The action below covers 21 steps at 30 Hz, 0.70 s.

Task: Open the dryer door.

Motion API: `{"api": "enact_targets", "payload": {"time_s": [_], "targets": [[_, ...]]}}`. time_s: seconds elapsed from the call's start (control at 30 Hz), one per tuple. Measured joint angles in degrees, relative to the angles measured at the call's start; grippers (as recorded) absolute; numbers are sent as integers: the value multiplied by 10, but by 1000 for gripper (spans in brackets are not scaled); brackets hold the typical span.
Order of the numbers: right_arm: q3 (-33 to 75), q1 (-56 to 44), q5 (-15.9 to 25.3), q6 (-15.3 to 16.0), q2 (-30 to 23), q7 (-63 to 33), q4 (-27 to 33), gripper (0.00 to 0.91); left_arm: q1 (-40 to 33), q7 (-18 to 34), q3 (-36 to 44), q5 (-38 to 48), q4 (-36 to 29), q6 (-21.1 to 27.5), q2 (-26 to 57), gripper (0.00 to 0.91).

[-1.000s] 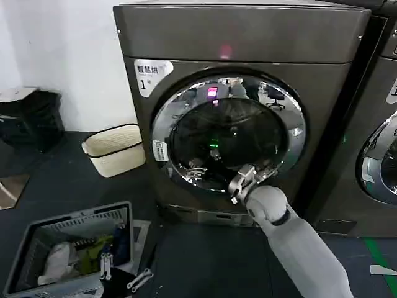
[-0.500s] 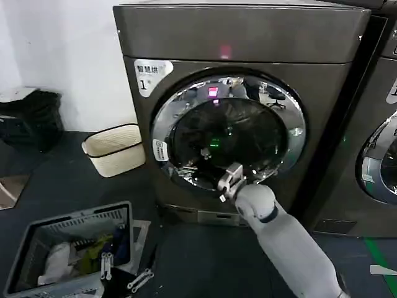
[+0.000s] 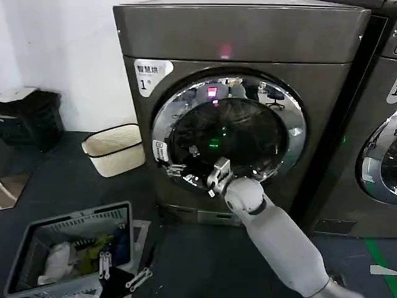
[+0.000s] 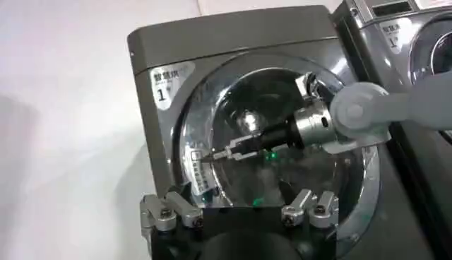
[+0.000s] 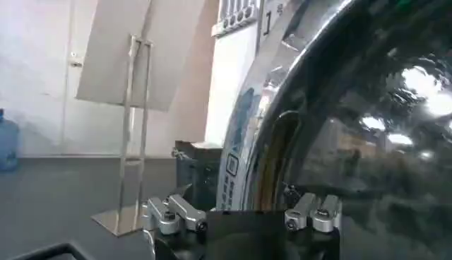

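The dryer (image 3: 236,40) is a dark grey-bronze box with a "1" sticker and a pink light. Its door (image 3: 229,133) has a chrome ring around dark glass and looks flush with the front. My right gripper (image 3: 214,177) is open at the door's lower left, close to the glass. In the left wrist view the right gripper (image 4: 215,154) points at the rim by the small white sticker (image 4: 198,166). The right wrist view looks along the chrome ring (image 5: 247,134) with that sticker (image 5: 230,176) close ahead. My left gripper (image 3: 121,272) waits low, open, over the floor.
A cream basket (image 3: 115,149) stands on the floor left of the dryer. A grey crate (image 3: 68,248) with clothes lies at the near left. A black crate (image 3: 31,118) sits by the wall. A second dark machine (image 3: 378,155) adjoins on the right.
My right gripper has slid left along the lower part of the door, from its lower right toward the sticker side. The door and the left arm have not visibly moved.
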<state>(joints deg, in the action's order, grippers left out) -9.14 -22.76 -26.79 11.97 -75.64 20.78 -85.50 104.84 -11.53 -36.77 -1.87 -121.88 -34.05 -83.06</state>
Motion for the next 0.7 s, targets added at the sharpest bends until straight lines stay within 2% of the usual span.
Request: {"api": "enact_targets", "payload": {"time_s": [0.37, 0.7], "targets": [[-12, 19, -17, 1, -1, 52, 25, 907, -1, 0, -12, 9, -2, 6, 4, 907], [-12, 21, -49, 16, 20, 117, 11, 907, -9, -3, -24, 17, 0, 14, 9, 907]]}}
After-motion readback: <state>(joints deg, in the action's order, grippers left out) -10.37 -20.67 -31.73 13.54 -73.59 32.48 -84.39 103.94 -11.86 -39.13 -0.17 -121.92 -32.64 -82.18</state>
